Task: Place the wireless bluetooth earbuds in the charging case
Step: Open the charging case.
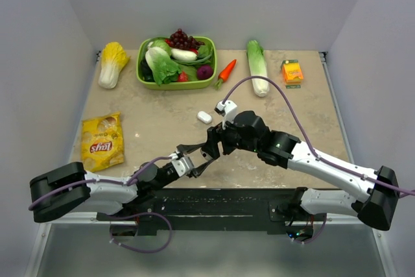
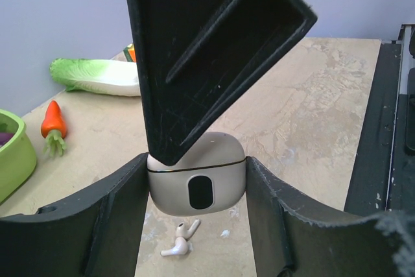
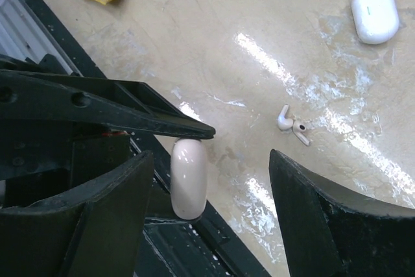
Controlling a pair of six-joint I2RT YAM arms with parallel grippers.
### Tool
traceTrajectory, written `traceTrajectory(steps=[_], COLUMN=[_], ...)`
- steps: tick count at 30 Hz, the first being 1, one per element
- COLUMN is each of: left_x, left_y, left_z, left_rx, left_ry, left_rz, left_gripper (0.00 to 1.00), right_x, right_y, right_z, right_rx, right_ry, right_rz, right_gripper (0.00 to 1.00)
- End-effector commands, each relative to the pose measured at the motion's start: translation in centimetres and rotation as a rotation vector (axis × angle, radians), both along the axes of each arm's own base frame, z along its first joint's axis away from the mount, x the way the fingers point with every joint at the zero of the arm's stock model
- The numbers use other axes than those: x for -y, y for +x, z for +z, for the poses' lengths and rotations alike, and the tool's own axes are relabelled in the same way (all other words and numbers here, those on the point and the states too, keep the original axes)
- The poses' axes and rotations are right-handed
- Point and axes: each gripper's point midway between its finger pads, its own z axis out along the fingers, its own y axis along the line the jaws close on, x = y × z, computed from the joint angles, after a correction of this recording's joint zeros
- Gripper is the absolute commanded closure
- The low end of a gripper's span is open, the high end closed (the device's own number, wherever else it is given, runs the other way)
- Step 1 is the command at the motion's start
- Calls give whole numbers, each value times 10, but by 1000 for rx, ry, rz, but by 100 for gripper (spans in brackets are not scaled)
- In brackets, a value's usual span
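Observation:
My left gripper is shut on the charging case, a pale glossy pebble with a dark oval on its front and its lid closed, held well above the table. It also shows in the right wrist view. My right gripper is open and straddles the case; one of its fingers has its tip in front of the lid's left top. Two wireless bluetooth earbuds lie together on the table below the case, also in the right wrist view. In the top view both grippers meet near the front edge.
A second white pebble case lies on the table mid-way back, also in the right wrist view. A green basket of vegetables, a carrot, cabbages, a chips bag and an orange box stand around. A black rail runs along the front.

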Motion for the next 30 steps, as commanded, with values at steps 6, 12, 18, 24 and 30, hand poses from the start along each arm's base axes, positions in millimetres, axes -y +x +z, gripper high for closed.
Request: traceTrajectory(steps=[6, 12, 18, 24, 30], left_x=[-23, -24, -25, -25, -26], left_y=[-15, -15, -15, -14, -14], left_z=[98, 98, 97, 96, 96], left_rx=[192, 190, 188, 187, 185], left_ry=[-346, -340, -334, -331, -332], left_rz=[-12, -10, -7, -5, 1], left_gripper=[100, 100, 100, 100, 100], right_x=[8, 13, 21, 24, 27], right_y=[9, 12, 19, 22, 24], right_z=[-3, -7, -5, -1, -2], right_rx=[24, 23, 36, 47, 48], right_ry=[-33, -50, -58, -53, -66], right_rz=[-43, -64, -103, -111, -126], right_gripper=[26, 26, 26, 26, 26])
